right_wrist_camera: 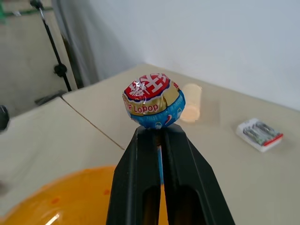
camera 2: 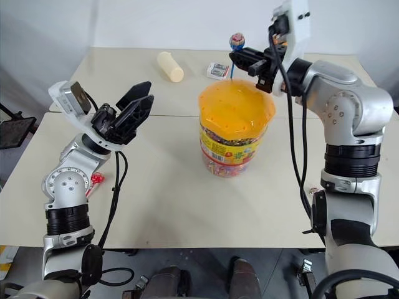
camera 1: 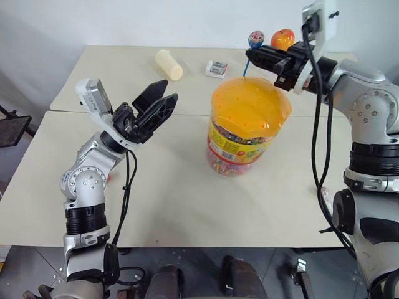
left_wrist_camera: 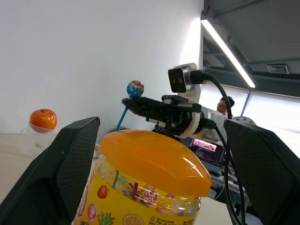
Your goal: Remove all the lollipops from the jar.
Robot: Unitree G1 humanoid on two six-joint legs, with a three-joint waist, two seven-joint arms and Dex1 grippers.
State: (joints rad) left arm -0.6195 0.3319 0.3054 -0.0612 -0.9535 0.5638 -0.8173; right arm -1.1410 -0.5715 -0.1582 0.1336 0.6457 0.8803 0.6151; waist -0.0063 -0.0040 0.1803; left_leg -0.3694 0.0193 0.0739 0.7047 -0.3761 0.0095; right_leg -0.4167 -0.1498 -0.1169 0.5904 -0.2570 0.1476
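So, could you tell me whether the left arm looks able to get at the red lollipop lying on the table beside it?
Probably yes. The left gripper is open and holds nothing, and the red lollipop lies on bare table close beside that arm, with nothing on top; the arm would have to fold back and down.

Cream cylinder [camera 1: 169,64] lies on its side on the far counter [camera 1: 112,68]. Small white box with red edge [camera 1: 216,68] just right of the cylinder, apart from it. Orange-red ball on clear stand [camera 1: 282,38] farther right of the cylinder, toward the wall.
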